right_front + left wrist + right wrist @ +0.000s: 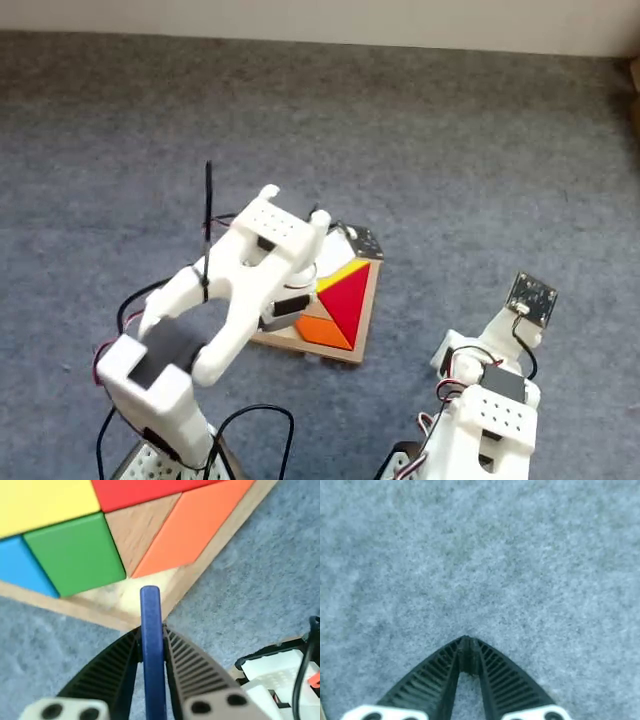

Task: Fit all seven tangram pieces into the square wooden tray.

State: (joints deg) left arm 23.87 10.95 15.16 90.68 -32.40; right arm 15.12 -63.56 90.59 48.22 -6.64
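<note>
- A grey, felt-like covering is laid across the whole floor of the high view; its speckled nap is seen close up in both wrist views;
- A pale band is seen along the covering's far edge;
- A small brownish object is cut off at the high view's right edge; what it is cannot be told.

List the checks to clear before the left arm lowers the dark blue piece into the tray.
1. Left hand shut on dark blue piece: ok.
2. Piece tip over the bare corner spot beside green square and orange piece: ok.
3. Piece shape fits that spot: cannot tell, seen edge-on.
4. Brown triangle is a piece or an empty slot: cannot tell.
5. Right hand shut, over carpet, off the tray: ok.
</note>
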